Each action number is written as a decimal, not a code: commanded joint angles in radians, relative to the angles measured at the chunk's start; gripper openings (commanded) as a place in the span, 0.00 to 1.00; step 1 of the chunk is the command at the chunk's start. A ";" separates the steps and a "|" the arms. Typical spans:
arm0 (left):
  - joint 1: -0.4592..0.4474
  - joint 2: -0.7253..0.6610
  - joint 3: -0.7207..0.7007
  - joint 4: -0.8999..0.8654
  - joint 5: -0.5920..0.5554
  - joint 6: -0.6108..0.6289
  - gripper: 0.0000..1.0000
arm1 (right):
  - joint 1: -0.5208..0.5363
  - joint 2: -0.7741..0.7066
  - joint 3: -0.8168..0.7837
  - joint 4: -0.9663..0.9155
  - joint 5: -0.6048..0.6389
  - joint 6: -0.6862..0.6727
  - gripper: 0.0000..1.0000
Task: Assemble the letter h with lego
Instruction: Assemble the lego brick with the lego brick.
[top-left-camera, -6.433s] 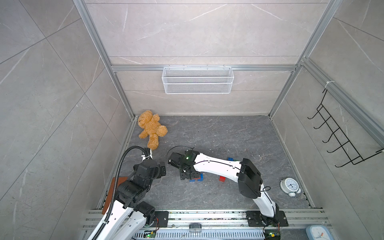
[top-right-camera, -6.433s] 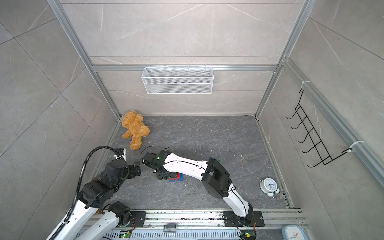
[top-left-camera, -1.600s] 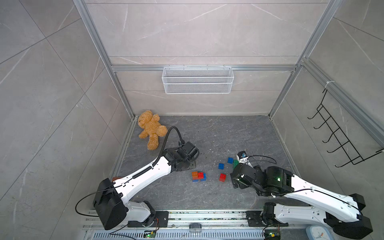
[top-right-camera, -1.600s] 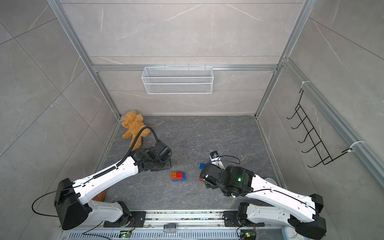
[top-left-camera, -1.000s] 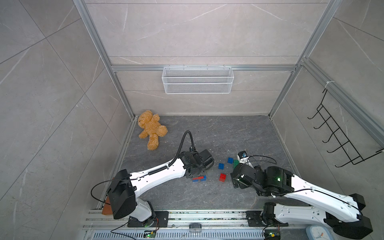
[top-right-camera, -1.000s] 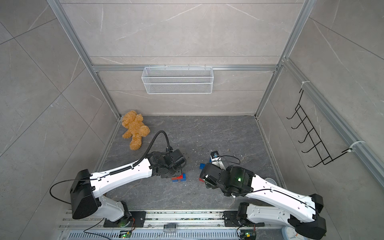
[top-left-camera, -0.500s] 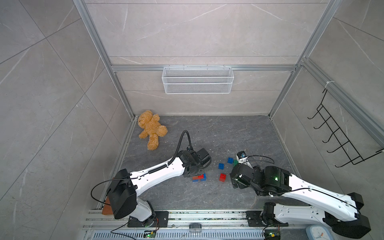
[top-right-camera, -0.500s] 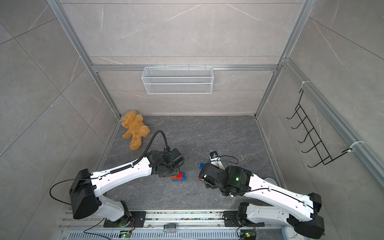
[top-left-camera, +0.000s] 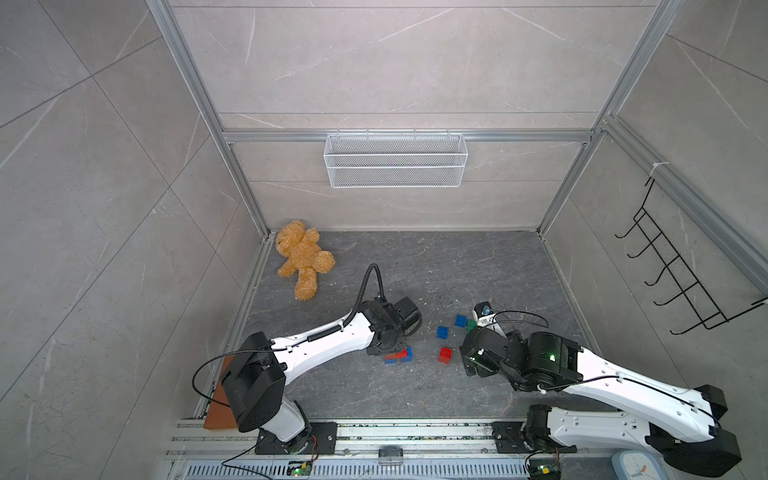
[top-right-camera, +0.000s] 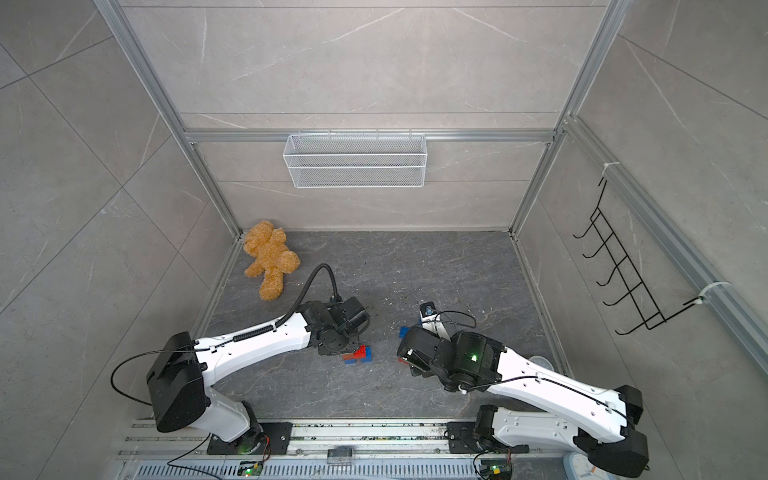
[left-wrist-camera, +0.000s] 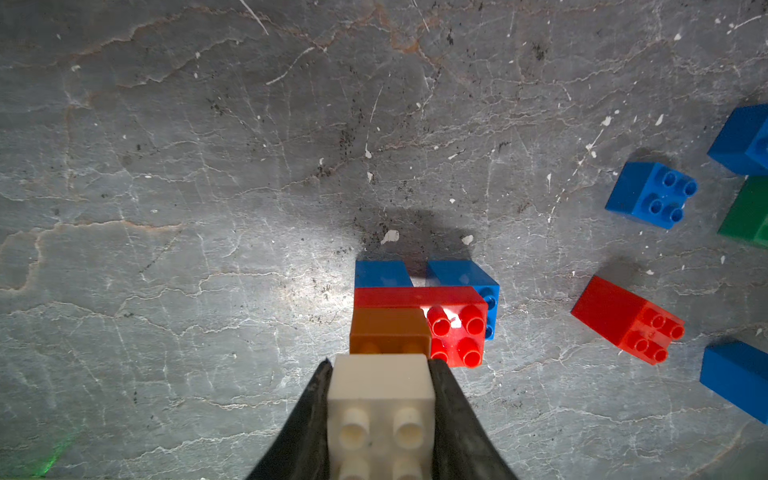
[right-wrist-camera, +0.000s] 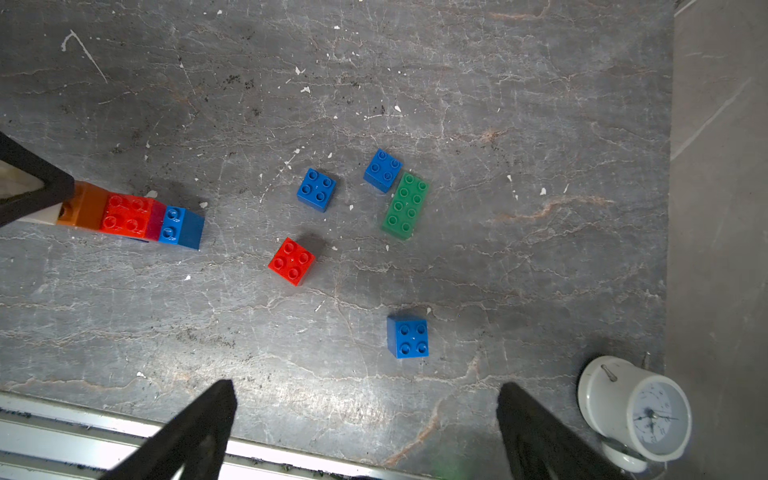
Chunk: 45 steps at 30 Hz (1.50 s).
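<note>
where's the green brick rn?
The green brick lies flat on the right side of the table, next to a loose blue brick; clearest in the right wrist view.

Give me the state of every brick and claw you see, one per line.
left claw, shut on white brick
white brick, gripped, over the brown brick
brown brick, stacked on long red brick
long red brick, bridging two blue bricks
loose red brick, free, studs up
green brick, free, studs up
right claw, open, empty
</note>
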 joint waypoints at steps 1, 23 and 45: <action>0.004 0.017 0.004 0.022 0.018 0.019 0.00 | -0.001 0.008 -0.010 -0.025 0.022 0.012 1.00; 0.008 0.061 -0.002 0.000 0.023 0.043 0.00 | -0.001 0.014 -0.011 -0.024 0.023 0.013 1.00; 0.006 0.013 -0.045 0.019 0.026 0.033 0.00 | 0.000 0.018 -0.011 -0.024 0.022 0.010 1.00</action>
